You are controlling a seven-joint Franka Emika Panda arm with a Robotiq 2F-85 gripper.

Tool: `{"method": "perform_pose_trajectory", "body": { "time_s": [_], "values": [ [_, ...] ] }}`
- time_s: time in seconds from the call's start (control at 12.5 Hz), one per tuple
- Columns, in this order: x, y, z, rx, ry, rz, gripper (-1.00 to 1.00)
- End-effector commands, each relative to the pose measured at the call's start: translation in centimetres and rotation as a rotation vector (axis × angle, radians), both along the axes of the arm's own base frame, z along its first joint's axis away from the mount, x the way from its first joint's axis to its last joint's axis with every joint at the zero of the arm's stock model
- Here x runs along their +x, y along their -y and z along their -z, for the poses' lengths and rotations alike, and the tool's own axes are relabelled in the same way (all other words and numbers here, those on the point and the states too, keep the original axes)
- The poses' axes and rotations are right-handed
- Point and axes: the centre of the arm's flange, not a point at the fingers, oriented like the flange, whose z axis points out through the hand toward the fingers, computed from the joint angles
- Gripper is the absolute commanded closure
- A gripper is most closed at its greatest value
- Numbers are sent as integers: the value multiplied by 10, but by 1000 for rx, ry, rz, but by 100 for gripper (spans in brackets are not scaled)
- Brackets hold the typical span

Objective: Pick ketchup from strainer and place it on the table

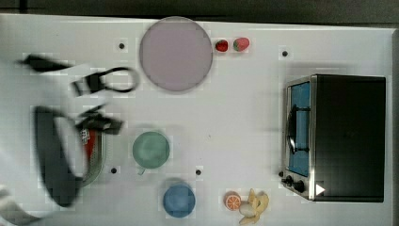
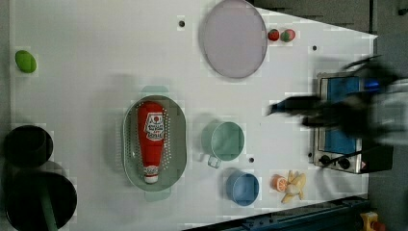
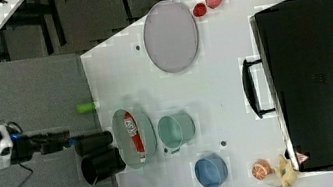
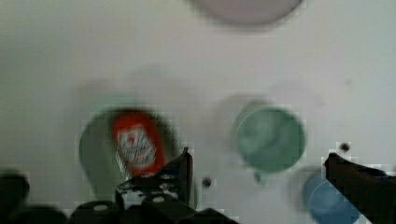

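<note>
The ketchup (image 2: 150, 139), a red squeeze bottle with a white cap and a white-and-red label, lies lengthwise in the pale green oval strainer (image 2: 177, 144) on the white table (image 2: 96, 57). In the wrist view my gripper (image 4: 257, 155) is open, its two dark fingers (image 4: 182, 168) far apart with nothing between them. It hangs well above the ketchup (image 4: 136, 142) and the strainer (image 4: 95, 154). In the top view the arm covers most of the strainer (image 1: 101, 160), and only a strip of the ketchup (image 1: 89, 143) shows.
A green cup (image 2: 227, 141) stands right beside the strainer, with a blue cup (image 2: 243, 188) past it. A grey plate (image 2: 234, 37), two strawberries (image 2: 280, 34), an orange and banana (image 2: 288, 185), a toaster oven (image 1: 336, 136), black cups (image 2: 29, 144) and a green object (image 2: 25, 61) are also there.
</note>
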Motion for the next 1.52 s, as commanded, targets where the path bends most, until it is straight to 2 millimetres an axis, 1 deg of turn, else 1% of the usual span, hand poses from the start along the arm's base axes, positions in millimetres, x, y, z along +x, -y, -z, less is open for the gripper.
{"method": "perform_pose_trajectory", "body": {
  "time_s": [0.08,0.24,0.32,0.48,0.72,0.96,1.28,1.52],
  "values": [
    [-30,-63,29,12,-19,-92,-100],
    [-46,-95,64,28,-43,-148,-100],
    [-51,-107,82,37,-39,-168,-100],
    [-57,-119,121,35,-16,-167,-100],
    [-66,-128,184,22,24,-216,-100],
    [-65,-134,238,49,32,-227,-100],
    [-63,-135,296,68,35,-250,-100],
    [-67,-140,328,93,28,-211,-100]
  ]
}}
